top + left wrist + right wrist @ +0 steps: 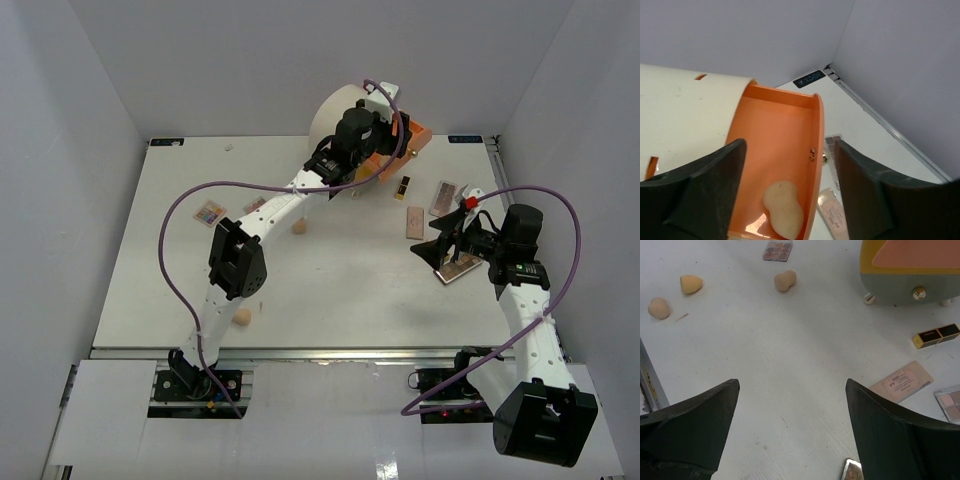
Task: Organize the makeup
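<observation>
While over drawer (775,125), L claw (789,150) spread

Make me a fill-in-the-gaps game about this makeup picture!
1. The peach gourd-shaped sponge lies inside the ___ plastic drawer.
2. The left pincer hovers above that drawer with its jaws ___.
3. The short lipstick tube lying on the white table is black and ___.
Missing words: orange, open, gold.

Cream round drawer box (328,118) at far worktop (340,290) edge, orange drawer (785,115) pulled out, grey walls around
</observation>
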Controlling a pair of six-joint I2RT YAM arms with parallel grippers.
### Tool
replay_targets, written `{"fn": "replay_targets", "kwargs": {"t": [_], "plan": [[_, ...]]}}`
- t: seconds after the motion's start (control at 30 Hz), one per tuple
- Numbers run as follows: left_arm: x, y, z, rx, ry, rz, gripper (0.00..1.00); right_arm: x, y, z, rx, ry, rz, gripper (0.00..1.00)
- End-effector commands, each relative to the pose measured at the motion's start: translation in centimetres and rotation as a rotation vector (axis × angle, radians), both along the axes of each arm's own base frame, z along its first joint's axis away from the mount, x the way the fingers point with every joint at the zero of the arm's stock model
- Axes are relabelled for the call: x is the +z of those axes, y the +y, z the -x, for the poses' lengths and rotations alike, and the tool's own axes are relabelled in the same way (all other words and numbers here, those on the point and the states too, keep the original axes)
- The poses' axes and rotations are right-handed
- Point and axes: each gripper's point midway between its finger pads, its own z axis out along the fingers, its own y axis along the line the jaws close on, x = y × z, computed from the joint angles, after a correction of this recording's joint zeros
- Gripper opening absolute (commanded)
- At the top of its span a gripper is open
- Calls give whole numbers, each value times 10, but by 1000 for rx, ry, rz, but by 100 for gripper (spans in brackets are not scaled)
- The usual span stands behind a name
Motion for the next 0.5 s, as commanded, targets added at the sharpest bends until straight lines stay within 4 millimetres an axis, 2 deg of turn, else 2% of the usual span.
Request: {"fn": "replay_targets", "kwargs": {"t": [0.0,0.03,0.1,0.13,0.17,0.2,0.23,0.27,0.3,0.33,0.37,0.4,0.43,0.47], "plan": [[103,28,73,-167,-83,77,94,-4,1,2,26,-79,47,93],[106,34,83,-181,-80,70,96,-6,2,2,28,-81,61,93],[81,55,106,-194,-30,12,98,-11,23,6,85,-90,113,94],[80,70,116,-178,-23,3,98,-13,33,6,104,-99,152,93],[92,85,127,-167,-41,12,98,-17,42,6,115,-101,190,93],[109,105,140,-149,-66,30,98,-25,52,5,120,-90,231,93],[103,134,156,-115,-56,29,98,-31,66,4,134,-81,281,93],[74,157,162,-73,-13,-3,98,-33,76,3,144,-76,315,93],[79,176,171,-39,-25,8,98,-35,85,3,158,-68,339,93],[76,203,179,34,-29,16,98,-36,96,-1,170,-48,364,93],[49,237,184,134,-3,-1,98,-37,110,-8,178,-21,391,93],[41,265,196,205,-6,14,98,-40,123,-10,187,10,404,93],[49,287,210,247,-35,58,98,-42,135,-10,194,48,399,93],[36,308,219,298,-39,66,98,-42,150,-17,185,92,393,93]]}}
